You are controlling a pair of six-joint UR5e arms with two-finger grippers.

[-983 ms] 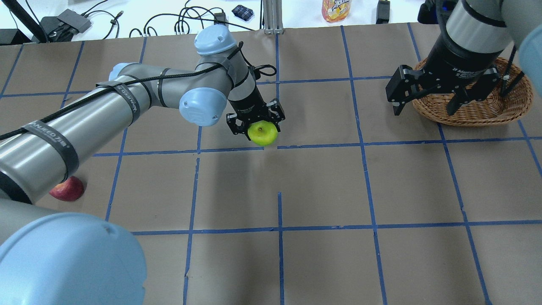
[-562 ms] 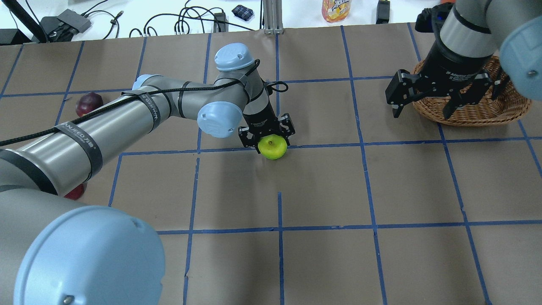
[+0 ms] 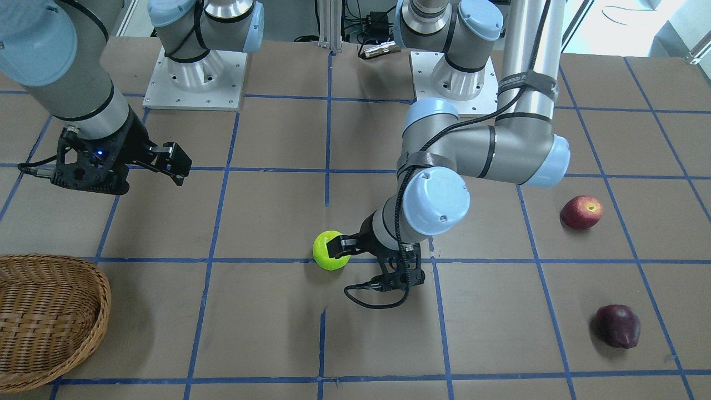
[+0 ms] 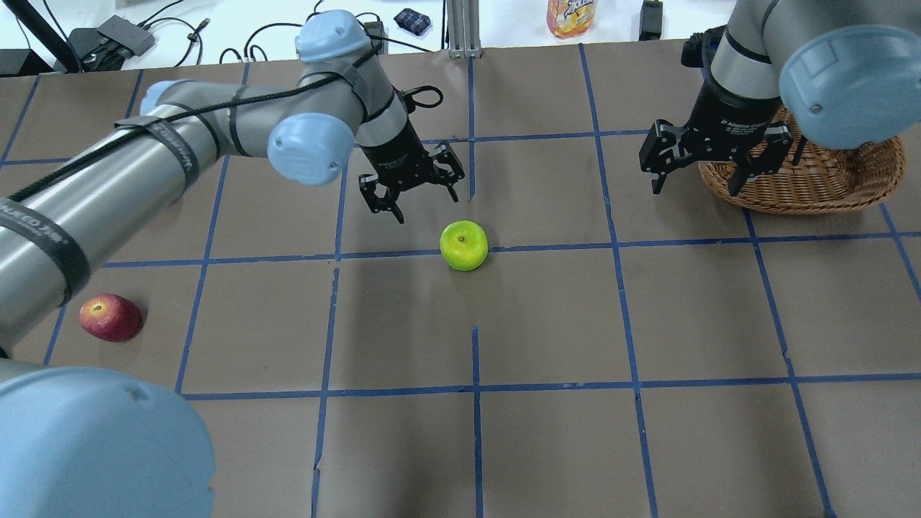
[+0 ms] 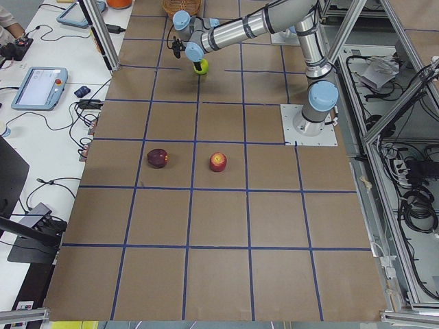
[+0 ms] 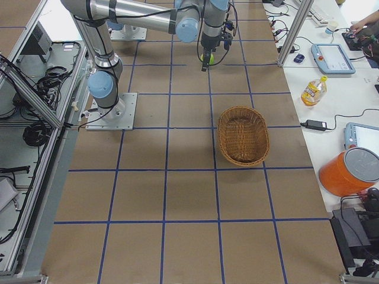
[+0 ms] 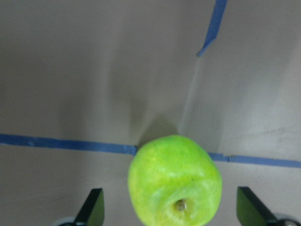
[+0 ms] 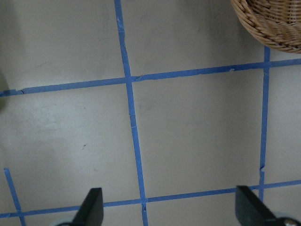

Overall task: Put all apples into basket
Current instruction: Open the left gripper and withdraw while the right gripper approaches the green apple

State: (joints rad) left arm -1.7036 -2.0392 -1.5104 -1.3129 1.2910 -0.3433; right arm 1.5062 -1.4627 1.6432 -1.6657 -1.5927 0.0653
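left gripper (image 4: 421, 201): gaped wide at 10 o'clock of green apple (image 4: 464, 245) (loose, ungripped) | right gripper (image 4: 694, 188): spread at 9 o'clock of basket (image 4: 827, 205), probably stationed for relay

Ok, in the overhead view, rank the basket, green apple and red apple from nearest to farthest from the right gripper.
1. Basket, at the far right, just beside the right gripper.
2. Green apple, in the middle of the view.
3. Red apple, far over on the left side.
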